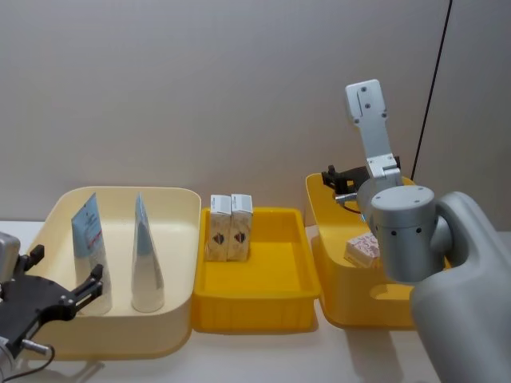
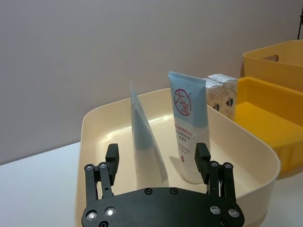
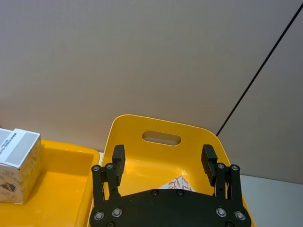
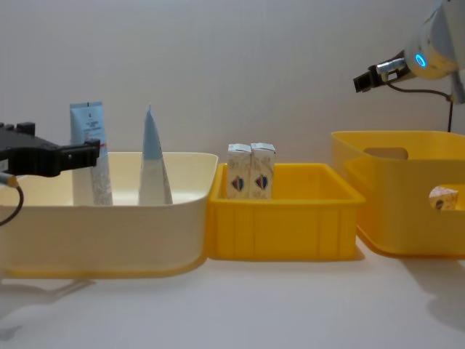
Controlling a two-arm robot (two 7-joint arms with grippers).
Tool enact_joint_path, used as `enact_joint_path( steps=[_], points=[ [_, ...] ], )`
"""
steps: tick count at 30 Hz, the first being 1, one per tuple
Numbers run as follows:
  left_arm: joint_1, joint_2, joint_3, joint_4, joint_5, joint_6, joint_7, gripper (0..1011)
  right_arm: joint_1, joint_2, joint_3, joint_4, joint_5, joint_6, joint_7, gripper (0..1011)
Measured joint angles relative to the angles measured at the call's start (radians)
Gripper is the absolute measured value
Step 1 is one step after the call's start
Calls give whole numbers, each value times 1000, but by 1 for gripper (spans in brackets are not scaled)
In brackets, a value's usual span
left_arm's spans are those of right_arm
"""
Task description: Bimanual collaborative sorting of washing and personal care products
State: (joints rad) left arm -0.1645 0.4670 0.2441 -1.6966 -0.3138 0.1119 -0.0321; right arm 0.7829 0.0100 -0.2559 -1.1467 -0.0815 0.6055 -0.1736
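Nearest, the left gripper [image 2: 156, 155] hangs at about 7 o'clock of the cream bin [image 1: 120, 349], just outside its near rim, with its jaws spread wide and nothing between them. Inside the bin two tubes stand apart, crimped ends up: a front-facing tube [image 1: 89, 238] and, at its 3 o'clock, an edge-on tube [image 1: 146, 259]. At 3 o'clock of that bin sits the yellow tray [image 1: 255, 309], with two cartons [image 1: 229, 227] touching side by side in its 11 o'clock corner. Farther round at 3 o'clock is the deep bin [image 1: 339, 307], where a packet [image 1: 362, 249] lies flat. High over it the right gripper [image 3: 163, 156] hovers, fully open and empty.

The tubes look like the pieces left to sort, so the left gripper probably works next. It should reach in over the near rim, well clear of the walls, span a tube's sides and close gently.

The tubes are glossy, soft plastic that tapers to a thin flat seam and tips easily. The cartons are matte card with sharp corners and would crush under a hard squeeze. All three containers are smooth moulded plastic with rounded rims.
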Motion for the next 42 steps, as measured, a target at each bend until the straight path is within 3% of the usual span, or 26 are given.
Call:
enact_joint_path(
  steps=[16, 42],
  points=[
    [-94, -1, -15, 137, -43, 14, -104, 1000, 0, 0, 0, 0, 0, 0, 0, 1001],
    [-258, -52, 25, 362, -27, -17, -219, 1000, 0, 0, 0, 0, 0, 0, 0, 1001]
  ],
)
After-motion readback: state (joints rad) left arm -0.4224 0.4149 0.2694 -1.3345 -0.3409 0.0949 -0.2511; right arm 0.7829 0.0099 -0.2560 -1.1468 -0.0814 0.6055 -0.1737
